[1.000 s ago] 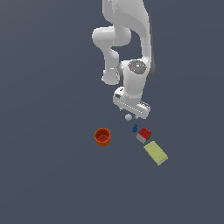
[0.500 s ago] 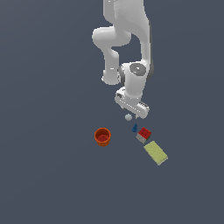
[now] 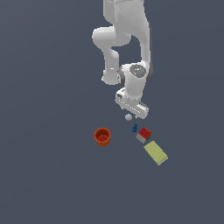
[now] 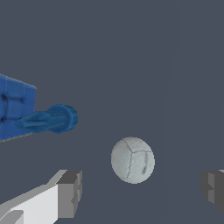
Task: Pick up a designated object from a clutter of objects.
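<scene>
Writing: none is seen on any item.
Ball (image 4: 132, 160): round, no long axis shown; seamed grey-white.
Gripper (image 4: 142, 189): held released, ball framed between fingers (image 4: 69, 194).

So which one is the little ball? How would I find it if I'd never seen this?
Find the big white robot arm and follow it down to its claw. The ball sits right under it, between the open fingers, apart from the orange cup and the red cube. It is the only round, pale grey thing, and about the smallest, like the blue piece.
</scene>
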`<state>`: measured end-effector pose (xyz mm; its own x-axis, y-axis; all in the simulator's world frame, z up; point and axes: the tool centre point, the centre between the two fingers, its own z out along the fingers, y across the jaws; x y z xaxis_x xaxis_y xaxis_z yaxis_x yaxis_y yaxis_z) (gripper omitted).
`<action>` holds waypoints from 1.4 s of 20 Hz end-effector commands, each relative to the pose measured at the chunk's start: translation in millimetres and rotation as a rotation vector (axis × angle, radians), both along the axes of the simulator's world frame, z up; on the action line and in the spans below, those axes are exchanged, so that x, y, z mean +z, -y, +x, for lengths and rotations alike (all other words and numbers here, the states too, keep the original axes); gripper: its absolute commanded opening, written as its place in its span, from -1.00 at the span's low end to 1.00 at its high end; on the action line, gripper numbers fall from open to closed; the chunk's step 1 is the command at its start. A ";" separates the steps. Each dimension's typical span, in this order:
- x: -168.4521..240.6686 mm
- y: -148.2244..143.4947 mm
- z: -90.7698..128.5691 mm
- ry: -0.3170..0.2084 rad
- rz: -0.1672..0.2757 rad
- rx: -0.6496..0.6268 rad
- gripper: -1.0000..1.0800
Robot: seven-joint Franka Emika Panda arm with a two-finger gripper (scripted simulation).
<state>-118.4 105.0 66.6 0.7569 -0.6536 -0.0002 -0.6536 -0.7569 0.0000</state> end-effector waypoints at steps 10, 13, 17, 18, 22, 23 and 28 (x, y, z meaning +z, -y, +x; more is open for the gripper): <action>-38.1 0.1 -1.3 0.000 0.000 -0.002 0.92; -42.6 0.1 -1.3 0.000 0.000 -0.003 0.92; -43.4 0.1 -1.3 0.000 0.000 -0.003 -1.00; -43.4 0.1 -1.3 0.000 0.000 -0.003 -1.00; -43.4 0.1 -1.3 0.000 0.000 -0.003 -1.00; -43.4 0.1 -1.3 0.000 0.000 -0.003 -1.00; -42.0 -0.4 -0.4 0.002 0.000 -0.002 -1.00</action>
<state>-119.2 105.5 24.0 0.7555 -0.6551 0.0006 -0.6551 -0.7555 -0.0012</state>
